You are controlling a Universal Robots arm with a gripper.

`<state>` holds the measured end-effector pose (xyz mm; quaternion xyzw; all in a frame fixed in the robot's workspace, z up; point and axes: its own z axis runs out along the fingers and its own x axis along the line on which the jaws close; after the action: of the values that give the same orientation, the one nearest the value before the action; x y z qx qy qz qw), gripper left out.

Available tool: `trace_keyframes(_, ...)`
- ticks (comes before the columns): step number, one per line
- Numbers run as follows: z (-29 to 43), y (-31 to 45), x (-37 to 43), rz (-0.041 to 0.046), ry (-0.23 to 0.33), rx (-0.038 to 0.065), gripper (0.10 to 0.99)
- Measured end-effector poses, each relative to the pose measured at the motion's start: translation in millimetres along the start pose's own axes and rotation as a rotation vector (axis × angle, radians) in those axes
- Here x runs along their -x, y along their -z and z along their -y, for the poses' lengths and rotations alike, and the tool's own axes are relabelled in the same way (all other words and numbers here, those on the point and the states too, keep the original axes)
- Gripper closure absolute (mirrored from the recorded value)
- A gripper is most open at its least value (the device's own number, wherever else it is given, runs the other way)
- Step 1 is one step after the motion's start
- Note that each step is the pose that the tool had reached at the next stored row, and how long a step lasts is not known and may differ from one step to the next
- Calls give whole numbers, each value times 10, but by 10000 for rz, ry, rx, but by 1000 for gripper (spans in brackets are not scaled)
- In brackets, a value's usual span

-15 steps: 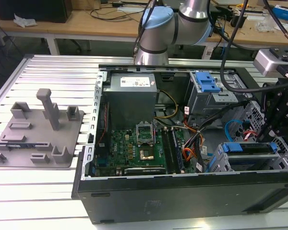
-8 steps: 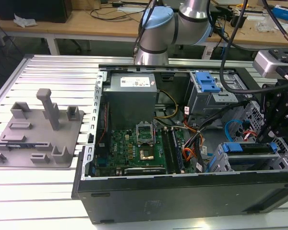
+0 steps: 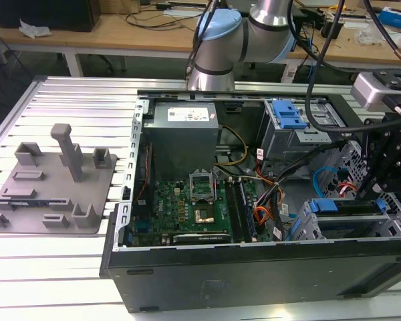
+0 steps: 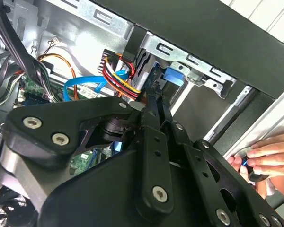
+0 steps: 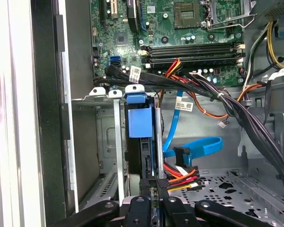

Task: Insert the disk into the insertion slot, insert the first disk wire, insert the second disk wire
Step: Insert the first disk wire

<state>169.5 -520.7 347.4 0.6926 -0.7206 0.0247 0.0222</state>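
The disk (image 3: pixel 347 224) sits in the insertion slot (image 3: pixel 303 226), the low grey cage at the case's front corner on the exterior view's right. In the first wrist view the disk (image 5: pixel 145 153) shows edge-on, its blue carrier (image 5: pixel 138 120) between the slot's metal walls (image 5: pixel 109 142). My gripper (image 5: pixel 154 187) is shut on the black connector of a disk wire (image 5: pixel 180 178) with red, orange and yellow leads, held against the disk's end. The second wrist view shows my gripper (image 4: pixel 151 97) with fingers closed by the same leads (image 4: pixel 118 78). A blue flat wire (image 5: pixel 194 146) lies loose beside the disk.
The open computer case (image 3: pixel 254 274) lies on a slatted metal table (image 3: pixel 67 100). A taller bay with a ridged blue tab (image 3: pixel 287 117) stands behind the slot. Bundled black cables (image 5: pixel 217 94) cross above the motherboard (image 3: pixel 194 207). A person's hand (image 4: pixel 270 153) rests at the case's edge.
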Motion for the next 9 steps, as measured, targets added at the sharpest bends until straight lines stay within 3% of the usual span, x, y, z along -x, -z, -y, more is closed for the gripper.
trace_keyframes(9, 0, -24, 2, 0, 0, 0, 922)
